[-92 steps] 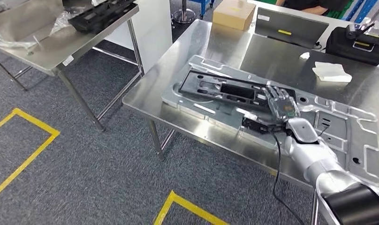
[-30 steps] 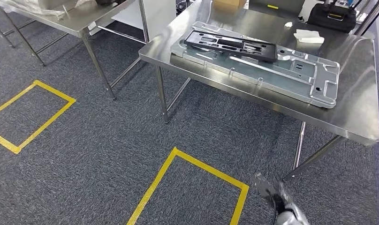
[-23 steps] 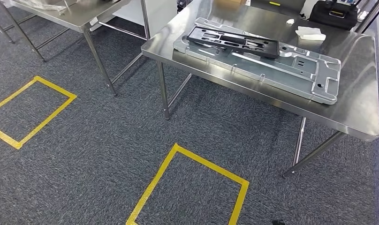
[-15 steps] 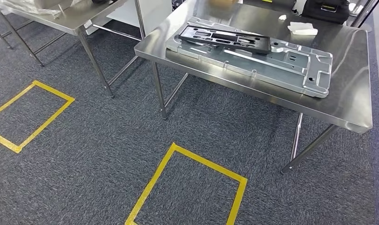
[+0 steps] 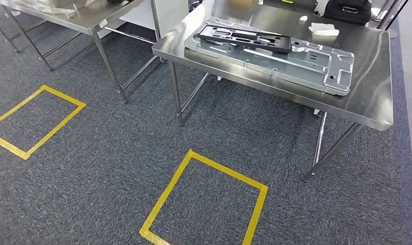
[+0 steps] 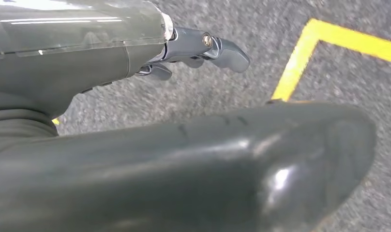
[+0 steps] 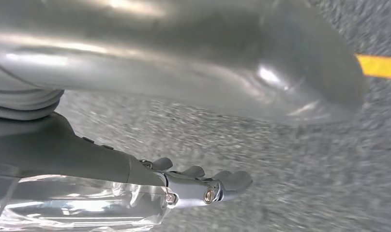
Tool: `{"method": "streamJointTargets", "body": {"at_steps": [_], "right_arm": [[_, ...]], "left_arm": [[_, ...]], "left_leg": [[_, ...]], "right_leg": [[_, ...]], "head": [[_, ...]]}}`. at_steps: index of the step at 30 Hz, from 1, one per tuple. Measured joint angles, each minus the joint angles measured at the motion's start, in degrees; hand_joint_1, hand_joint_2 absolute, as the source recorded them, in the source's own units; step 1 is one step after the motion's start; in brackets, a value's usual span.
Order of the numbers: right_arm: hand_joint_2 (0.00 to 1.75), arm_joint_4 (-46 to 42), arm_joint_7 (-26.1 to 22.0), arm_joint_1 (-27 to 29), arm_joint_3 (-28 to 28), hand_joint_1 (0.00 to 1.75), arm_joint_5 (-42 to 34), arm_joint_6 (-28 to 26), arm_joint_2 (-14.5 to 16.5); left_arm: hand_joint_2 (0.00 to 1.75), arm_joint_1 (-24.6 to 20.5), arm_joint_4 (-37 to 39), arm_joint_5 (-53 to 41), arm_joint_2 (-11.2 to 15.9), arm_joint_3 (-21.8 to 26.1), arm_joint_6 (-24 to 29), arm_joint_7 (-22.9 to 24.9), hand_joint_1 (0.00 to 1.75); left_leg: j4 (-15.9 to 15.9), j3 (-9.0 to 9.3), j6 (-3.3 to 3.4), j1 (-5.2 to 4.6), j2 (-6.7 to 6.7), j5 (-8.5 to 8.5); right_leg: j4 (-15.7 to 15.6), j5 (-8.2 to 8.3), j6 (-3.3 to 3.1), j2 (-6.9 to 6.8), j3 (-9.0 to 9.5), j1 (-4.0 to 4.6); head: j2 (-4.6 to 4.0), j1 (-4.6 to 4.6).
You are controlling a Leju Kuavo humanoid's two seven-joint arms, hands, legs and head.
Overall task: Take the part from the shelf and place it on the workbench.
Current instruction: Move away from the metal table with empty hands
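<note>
The black slotted part lies flat on a grey stamped metal plate on the steel workbench, with nothing touching it. My left hand hangs over the grey carpet with its fingers stretched out and nothing in them. My right hand also hangs over the carpet, fingers extended and empty. Both hands are far below the workbench top.
A second steel table stands at the far left. Yellow tape squares mark the carpet in front of the workbench and at the left. A white cloth and a black case sit at the workbench's far side.
My right hand, which rested on the black part three seconds ago, has let it go and dropped out of the head view. The camera has pulled back, so the whole scene has shifted.
</note>
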Motion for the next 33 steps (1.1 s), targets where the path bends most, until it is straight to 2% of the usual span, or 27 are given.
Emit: {"method": "streamJointTargets", "body": {"at_steps": [1, 2, 3, 4, 5, 6, 7, 8, 9, 10, 11, 12, 13, 15, 16, 17, 19, 20, 21, 22, 23, 25, 26, 27, 30, 31, 33], "right_arm": [[0.00, 0.1, -0.6, 0.1, 0.0, 0.00, 0.4, -0.2, 0.1], [0.00, 0.1, -0.8, 0.1, 0.0, 0.00, 0.6, -0.3, 0.2], [0.00, 0.2, -0.7, 0.1, 0.0, 0.00, 0.8, -0.4, 0.2], [0.00, 0.2, -0.5, 0.1, 0.0, 0.00, 1.1, -0.3, 0.2], [0.00, 0.3, -0.3, 0.1, 0.0, 0.00, 1.3, -0.2, 0.2], [0.00, 0.3, -0.1, 0.1, 0.0, 0.00, 1.6, 0.0, 0.2], [0.00, 0.3, -0.1, 0.1, 0.0, 0.00, 2.1, 0.2, 0.2], [0.00, 0.3, -0.1, 0.1, 0.1, 0.00, 2.5, 0.3, 0.2], [0.00, 0.3, -0.1, 0.1, 0.2, 0.00, 2.9, 0.5, 0.2], [0.00, 0.3, -0.1, 0.0, 0.3, 0.00, 3.2, 0.6, 0.2], [0.00, 0.3, -0.1, -0.1, 0.4, 0.00, 3.4, 0.7, 0.1], [0.00, 0.3, -0.1, -0.2, 0.4, 0.00, 3.5, 0.8, 0.0], [0.00, 0.3, -0.2, -0.3, 0.5, 0.00, 3.5, 0.8, 0.0], [0.00, 0.3, -0.5, -0.2, 0.6, 0.00, 3.4, 1.0, 0.0], [0.00, 0.3, -0.6, -0.2, 0.6, 0.00, 3.3, 1.0, 0.0], [0.00, 0.3, -0.9, -0.1, 0.6, 0.00, 3.1, 1.1, 0.0], [0.00, 0.3, -1.5, 0.1, 0.6, 0.00, 3.0, 1.2, 0.0], [0.00, 0.3, -1.9, 0.2, 0.6, 0.00, 2.9, 1.1, 0.0], [0.00, 0.3, -2.2, 0.3, 0.6, 0.00, 2.9, 1.1, 0.0], [0.00, 0.3, -2.6, 0.4, 0.6, 0.00, 3.0, 1.1, 0.1], [0.00, 0.3, -2.9, 0.5, 0.6, 0.00, 3.0, 1.2, 0.1], [0.00, 0.3, -3.3, 0.5, 0.6, 0.00, 3.2, 1.6, 0.1], [0.00, 0.3, -3.6, 0.5, 0.6, 0.00, 3.2, 2.1, 0.1], [0.00, 0.4, -3.8, 0.5, 0.6, 0.00, 3.1, 2.9, 0.1], [0.00, 0.4, -4.6, 0.5, 0.6, 0.00, 2.7, 5.2, 0.2], [0.00, 0.4, -4.6, 0.5, 0.6, 0.00, 2.6, 5.8, 0.2], [0.00, 0.4, -4.7, 0.6, 0.6, 0.00, 2.5, 6.7, 0.1]], "left_arm": [[0.00, 0.0, 0.0, 0.0, 0.0, 0.0, 0.1, 0.0, 0.00], [0.00, 0.0, 0.0, 0.1, 0.0, 0.0, 0.1, 0.1, 0.00], [0.00, -0.1, 0.0, 0.1, 0.0, 0.0, 0.2, 0.1, 0.00], [0.00, 0.0, 0.0, 0.2, 0.0, 0.0, 0.3, 0.1, 0.00], [0.00, 0.1, 0.0, 0.4, 0.0, 0.0, 0.3, 0.1, 0.00], [0.00, 0.2, 0.0, 0.5, -0.1, 0.0, 0.4, 0.1, 0.00], [0.00, 0.3, 0.0, 0.6, -0.1, 0.0, 0.6, 0.1, 0.00], [0.00, 0.3, 0.0, 0.7, -0.2, 0.1, 0.7, 0.1, 0.00], [0.00, 0.3, 0.0, 0.7, -0.3, 0.1, 0.8, 0.1, 0.00], [0.00, 0.3, 0.0, 0.7, -0.5, 0.1, 1.0, 0.1, 0.00], [0.00, 0.3, 0.0, 0.8, -0.6, 0.1, 1.1, 0.1, 0.00], [0.00, 0.3, 0.0, 0.8, -0.7, 0.1, 1.2, 0.1, 0.00], [0.00, 0.3, 0.0, 0.7, -0.7, 0.1, 1.2, 0.2, 0.00], [0.00, 0.4, 0.0, 0.7, -0.7, 0.2, 1.3, 0.2, 0.00], [0.00, 0.5, 0.0, 0.6, -0.7, 0.2, 1.4, 0.2, 0.00], [0.00, 0.6, 0.0, 0.5, -0.7, 0.2, 1.5, 0.3, 0.00], [0.00, 0.7, 0.0, 0.4, -0.7, 0.2, 1.6, 0.3, 0.00], [0.00, 0.8, 0.0, 0.2, -0.7, 0.2, 1.6, 0.3, 0.00], [0.00, 0.8, 0.0, 0.1, -0.7, 0.2, 1.6, 0.3, 0.00], [0.00, 0.9, 0.0, 0.0, -0.7, 0.1, 1.6, 0.3, 0.00], [0.00, 0.9, 0.0, -0.1, -0.7, 0.1, 1.6, 0.3, 0.00], [0.00, 0.8, 0.0, -0.2, -0.7, 0.1, 1.6, 0.3, 0.00], [0.00, 0.8, 0.0, -0.2, -0.7, 0.1, 1.6, 0.3, 0.00], [0.00, 0.8, 0.0, -0.2, -0.7, 0.1, 1.6, 0.2, 0.00], [0.00, 0.8, 0.0, -0.5, -0.7, 0.0, 1.6, 0.2, 0.00], [0.00, 0.8, 0.0, -0.6, -0.7, 0.0, 1.6, 0.2, 0.00], [0.00, 0.8, 0.0, -0.7, -0.7, 0.0, 1.6, 0.2, 0.00]], "left_leg": [[-0.2, -0.72, 0.43, 0.10, 0.14, 0.95], [-0.3, -1.65, 0.74, 0.22, 0.27, 1.92], [-0.3, -2.71, 0.94, 0.23, 0.36, 2.76], [-0.2, -3.81, 1.04, 0.20, 0.36, 3.57], [-0.1, -4.95, 0.98, 0.16, 0.38, 4.30], [0.2, -6.10, 0.91, 0.14, 0.40, 4.97], [0.5, -7.19, 0.80, 0.13, 0.42, 5.55], [0.8, -8.23, 0.67, 0.13, 0.43, 6.03], [1.3, -9.10, 0.52, 0.15, 0.45, 6.44], [1.7, -9.80, 0.33, 0.09, 0.45, 6.76], [2.1, -10.30, 0.07, 0.03, 0.49, 7.06], [2.4, -10.63, -0.23, 0.02, 0.55, 7.41], [2.5, -10.82, -0.59, 0.02, 0.62, 7.79], [2.7, -11.20, -1.34, 0.16, 0.55, 8.00], [3.7, -11.66, -1.72, 0.24, 0.38, 6.92], [5.8, -12.47, -2.09, 0.36, 0.20, 5.00], [12.8, -14.79, -2.78, 0.71, 0.02, 0.04], [16.2, -15.69, -3.06, 0.89, 0.02, -1.49], [18.1, -15.84, -3.27, 1.07, 0.03, -1.98], [17.8, -14.86, -3.42, 1.24, 0.03, -1.40], [15.1, -12.74, -3.48, 1.40, 0.03, -0.11], [7.0, -7.27, -3.22, 1.48, -0.01, 2.15], [4.3, -5.58, -2.90, 1.36, -0.07, 2.76], [2.7, -4.78, -2.52, 1.23, -0.11, 2.77], [1.8, -5.10, -1.25, 1.15, -0.07, 2.85], [1.6, -5.17, -0.76, 1.23, 0.02, 3.13], [1.3, -5.44, 0.02, 1.26, 0.26, 3.66]], "right_leg": [[1.0, -1.80, 0.25, 0.05, -0.49, -0.11], [3.3, -4.86, 0.43, 0.08, -1.24, -0.19], [7.0, -8.79, 0.55, 0.07, -2.08, -0.25], [11.1, -11.96, 0.68, 0.08, -2.75, -0.25], [14.8, -13.67, 0.78, 0.08, -2.97, -0.22], [17.1, -13.75, 0.82, 0.08, -2.49, -0.18], [17.3, -12.57, 0.79, 0.07, -1.05, -0.14], [15.5, -11.06, 0.66, 0.07, 1.48, -0.07], [11.8, -10.24, 0.36, 0.06, 5.02, 0.07], [7.0, -10.43, -0.04, 0.01, 8.98, 0.28], [2.5, -11.39, -0.45, -0.05, 12.23, 0.49], [-0.6, -12.42, -0.87, -0.10, 14.33, 0.69], [-2.2, -12.98, -1.24, -0.13, 15.19, 0.85], [-2.7, -12.38, -2.01, -0.20, 14.83, 0.70], [-2.9, -11.87, -2.42, -0.29, 14.51, 0.56], [-3.0, -11.33, -2.73, -0.39, 14.10, 0.40], [-2.8, -10.54, -3.03, -0.51, 13.03, 0.38], [-2.6, -10.21, -2.98, -0.52, 12.41, 0.38], [-2.4, -9.95, -2.91, -0.53, 11.81, 0.37], [-2.1, -9.76, -2.79, -0.51, 11.27, 0.34], [-1.8, -9.64, -2.66, -0.48, 10.85, 0.31], [-1.2, -9.49, -2.28, -0.42, 10.23, 0.27], [-1.0, -9.43, -2.00, -0.38, 10.04, 0.29], [-0.8, -9.36, -1.67, -0.35, 9.87, 0.32], [-0.5, -9.26, -0.52, -0.21, 9.55, 0.31], [0.4, -9.93, -0.21, -0.16, 9.12, 0.27], [5.7, -13.41, 0.19, -0.04, 6.62, 0.15]], "head": [[0.00, 0.01], [-0.01, 0.02], [-0.01, 0.02], [-0.01, 0.02], [-0.02, 0.02], [-0.01, 0.02], [-0.01, 0.02], [-0.01, 0.02], [0.00, 0.02], [-0.01, 0.02], [-0.01, 0.02], [-0.01, 0.02], [-0.01, 0.02], [-0.01, 0.02], [-0.01, 0.02], [-0.01, 0.02], [0.00, 0.02], [0.00, 0.02], [0.00, 0.02], [0.00, 0.02], [0.00, 0.02], [0.00, 0.01], [0.00, 0.01], [-0.01, 0.01], [-0.02, 0.02], [-0.02, 0.02], [-0.01, 0.02]]}}
